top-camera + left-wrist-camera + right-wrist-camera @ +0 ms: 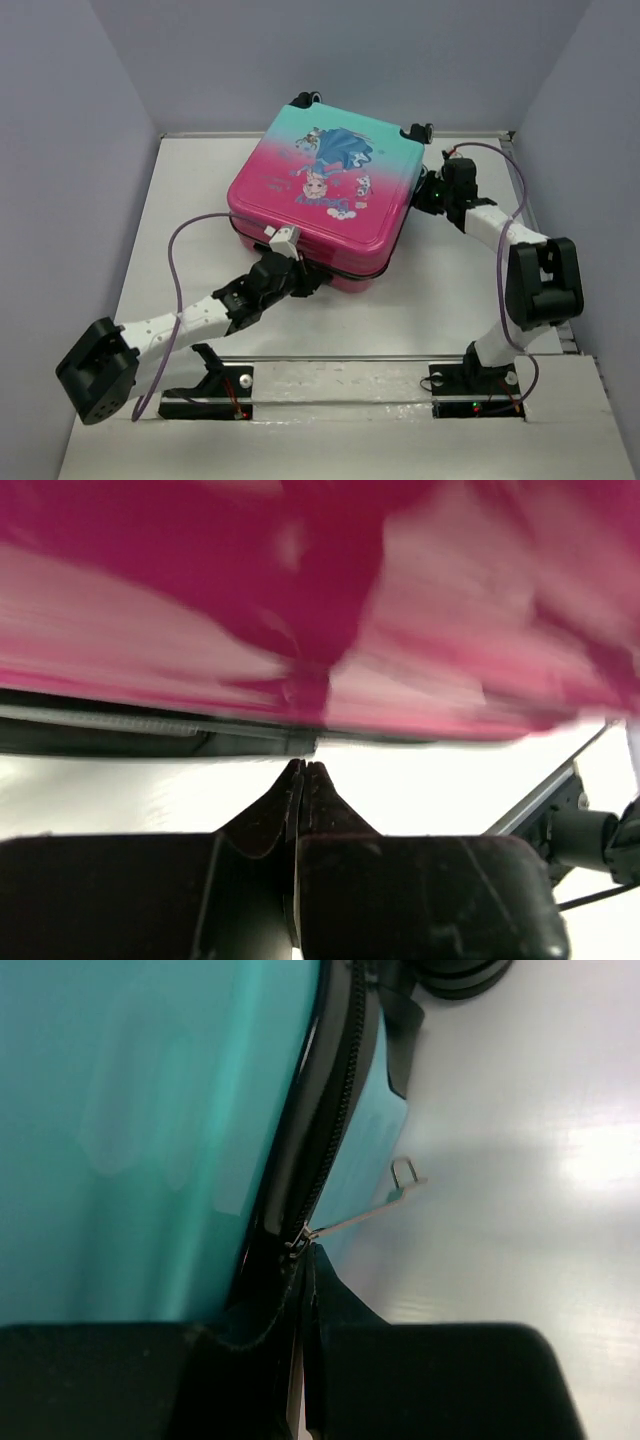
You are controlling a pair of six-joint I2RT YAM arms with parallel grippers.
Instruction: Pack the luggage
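Observation:
The luggage lies flat with its lid on top, a pink-to-teal shell with a princess print. My left gripper is at its near pink edge. In the left wrist view the gripper is shut and empty, its tips just below the blurred pink shell and the dark zipper band. My right gripper is at the luggage's right teal side. In the right wrist view it is shut, tips against the zipper slider. The metal pull tab sticks out free to the right.
Two black wheels sit at the luggage's far end, one also in the right wrist view. White tabletop lies on both sides, enclosed by grey walls. The arm bases are at the near edge.

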